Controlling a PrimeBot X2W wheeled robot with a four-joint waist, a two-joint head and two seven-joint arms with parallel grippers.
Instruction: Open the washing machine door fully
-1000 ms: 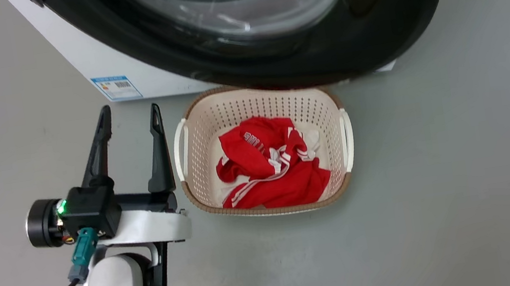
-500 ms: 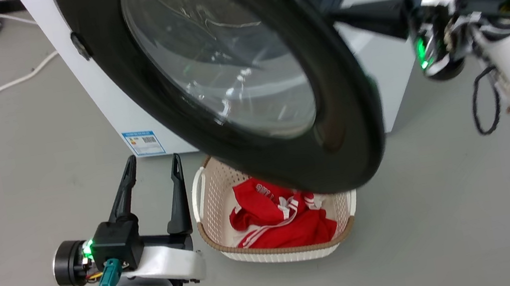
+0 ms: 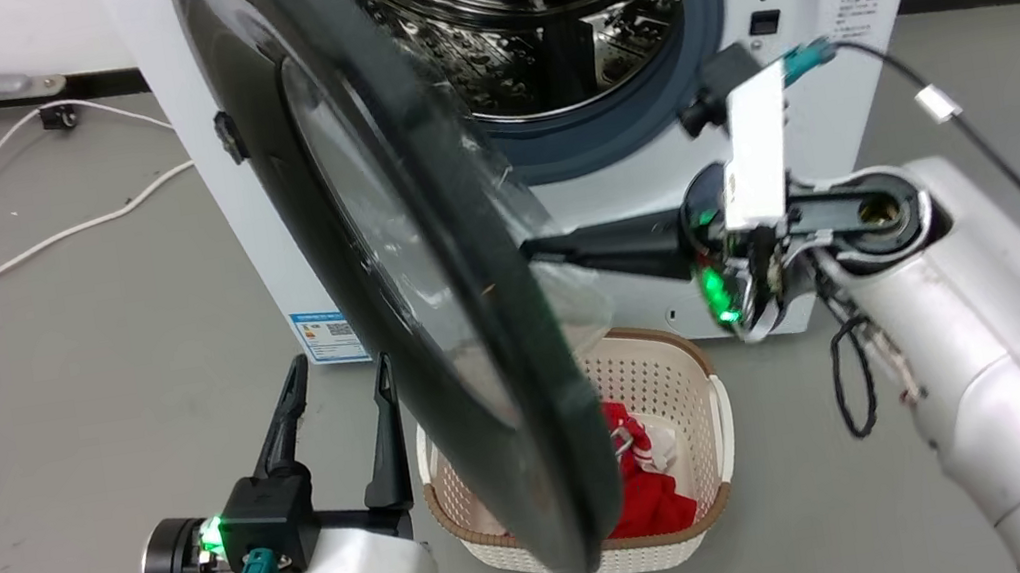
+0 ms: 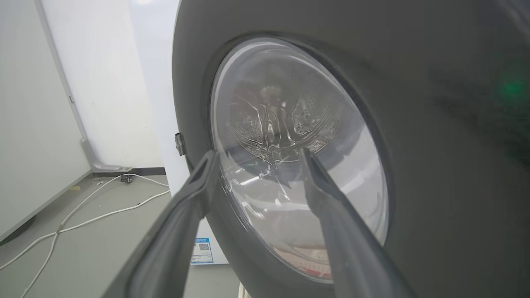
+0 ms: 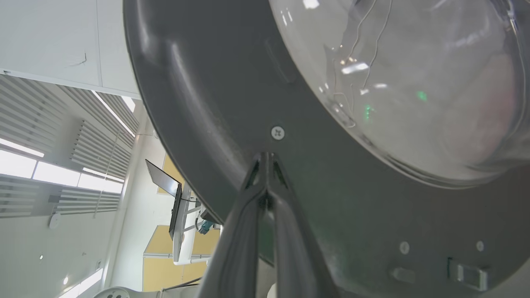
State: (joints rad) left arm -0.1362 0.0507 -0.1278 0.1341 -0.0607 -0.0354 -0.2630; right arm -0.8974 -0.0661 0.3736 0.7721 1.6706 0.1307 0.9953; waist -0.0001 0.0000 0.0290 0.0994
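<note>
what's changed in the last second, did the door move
The washing machine door has swung wider open toward the robot's left, baring the drum, with the shut right tool set against its inner face. The head view tilted up. The left tool stays open beside the laundry basket; nothing was grasped.

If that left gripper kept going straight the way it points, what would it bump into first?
Most likely the washing machine door: the left gripper points at its clear glass centre, though depth is hard to judge.
</note>
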